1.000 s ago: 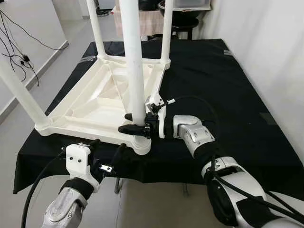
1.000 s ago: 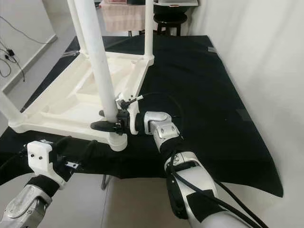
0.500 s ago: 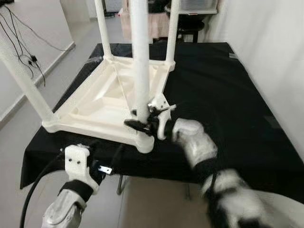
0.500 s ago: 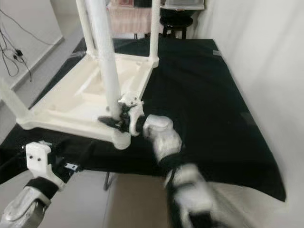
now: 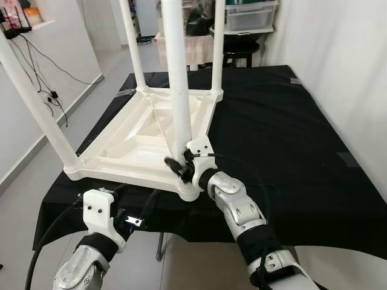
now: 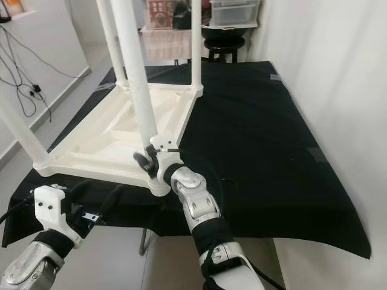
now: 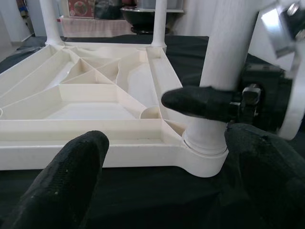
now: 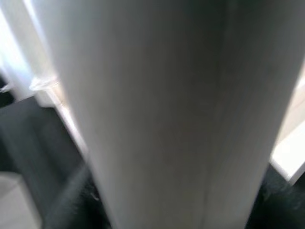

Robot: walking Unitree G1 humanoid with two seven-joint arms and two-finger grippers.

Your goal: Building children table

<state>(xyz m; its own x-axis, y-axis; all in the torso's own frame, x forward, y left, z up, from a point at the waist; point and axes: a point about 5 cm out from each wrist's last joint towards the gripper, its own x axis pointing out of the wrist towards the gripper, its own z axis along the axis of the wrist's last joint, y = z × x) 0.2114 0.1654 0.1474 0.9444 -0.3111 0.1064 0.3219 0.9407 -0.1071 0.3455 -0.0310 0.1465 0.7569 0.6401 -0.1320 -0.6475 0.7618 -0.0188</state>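
White plastic children's table (image 5: 136,142) is lying upside down on a black cloth (image 5: 284,139) covering a larger table, its legs pointing upward. Going left to right: the far-left leg (image 5: 36,103) is rising from the corner nearest the wall with cables (image 5: 45,72); the left gripper (image 5: 134,196) is hovering above the cloth's front edge, its two black fingers (image 7: 71,171) spread apart and grasping nothing. The near leg (image 5: 176,90) is standing in its corner socket (image 5: 187,190), and the right gripper (image 5: 179,168) is clamping this leg just above the socket, fingers wrapped on either side.
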